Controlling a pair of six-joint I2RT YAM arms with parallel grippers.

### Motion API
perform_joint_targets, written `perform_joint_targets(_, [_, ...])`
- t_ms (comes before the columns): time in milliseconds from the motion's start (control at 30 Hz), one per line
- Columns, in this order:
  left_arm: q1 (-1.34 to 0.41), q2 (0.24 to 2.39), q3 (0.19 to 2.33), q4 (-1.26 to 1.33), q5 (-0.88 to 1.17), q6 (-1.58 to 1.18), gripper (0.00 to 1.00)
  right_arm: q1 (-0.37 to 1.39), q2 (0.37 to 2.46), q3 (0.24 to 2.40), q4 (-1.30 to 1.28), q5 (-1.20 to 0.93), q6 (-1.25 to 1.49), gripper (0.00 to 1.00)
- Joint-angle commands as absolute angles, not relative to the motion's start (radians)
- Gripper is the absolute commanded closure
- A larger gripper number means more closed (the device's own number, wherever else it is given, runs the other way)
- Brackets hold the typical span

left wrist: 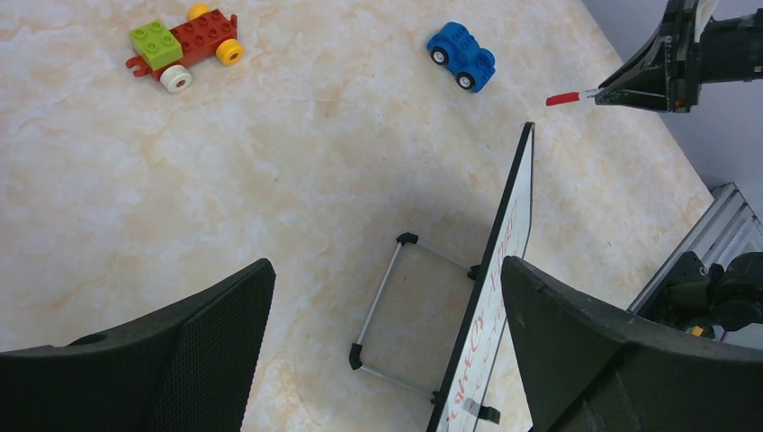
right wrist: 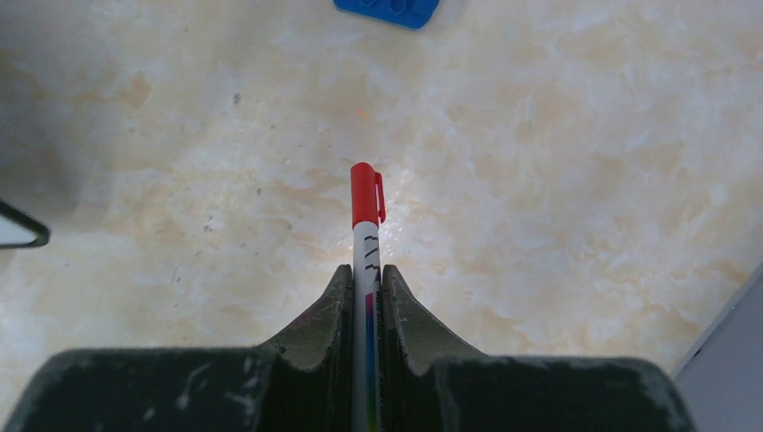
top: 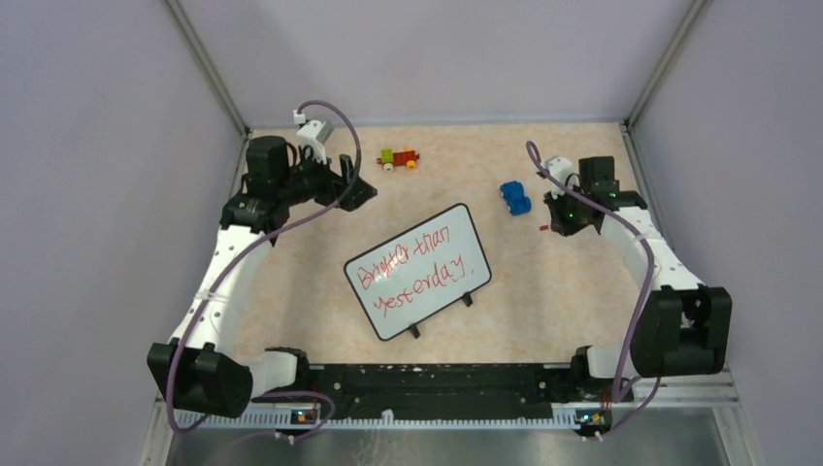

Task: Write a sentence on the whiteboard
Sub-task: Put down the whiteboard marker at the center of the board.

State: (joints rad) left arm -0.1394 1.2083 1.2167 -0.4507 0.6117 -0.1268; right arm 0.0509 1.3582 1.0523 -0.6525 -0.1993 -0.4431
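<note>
Beige marbled tabletop (top: 543,291). Plain lilac-grey walls (top: 437,49) on its L, R & far sides. Metal posts (top: 207,68) at its far corners, ridged metal rail (top: 446,415) along near edge.

The counter (top: 543,291) looks like smooth beige marbled stone with a soft sheen. The whiteboard (top: 417,270) has a glossy white face, and its stand (left wrist: 385,288) is thin metal rod with black plastic feet. At the whiteboard's 12 and 2 o'clock, the wagon (top: 398,158) and car (top: 515,197) are shiny plastic. The left tool (left wrist: 387,268) and right tool (right wrist: 366,270) are matt black and grainy. The marker (right wrist: 364,193) is smooth plastic.
</note>
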Motion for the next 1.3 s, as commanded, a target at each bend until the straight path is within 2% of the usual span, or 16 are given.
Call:
perform_joint_targets(0, [-0.129,1.184,1.191,-0.423,0.617,-0.115,0.01,0.031,1.395,1.025,-0.502,-0.131,-0.45,1.0])
perform_joint_targets(367, [-0.111,1.181,1.157,-0.396,0.643,-0.131,0.01,0.01,1.506,0.964,-0.408,-0.134,-0.432,0.99])
perform_joint_targets(467, [-0.106,1.182,1.155,-0.394,0.65,-0.132,0.01,0.01,1.51,0.949,-0.419,-0.149,-0.432,0.92])
perform_joint_targets(667, [-0.097,1.185,1.147,-0.387,0.669,-0.145,0.01,0.009,1.503,0.916,-0.436,-0.164,-0.432,0.87])
perform_joint_targets(867, [-0.092,1.186,1.149,-0.387,0.678,-0.15,0.01,0.009,1.482,0.884,-0.453,-0.159,-0.437,0.74])
perform_joint_targets(1100, [-0.089,1.198,1.158,-0.401,0.681,-0.147,0.01,0.008,1.465,0.88,-0.483,-0.182,-0.437,0.65])
perform_joint_targets(1267, [-0.083,1.238,1.21,-0.481,0.661,-0.094,0.01,0.009,1.445,0.923,-0.534,-0.246,-0.422,0.52])
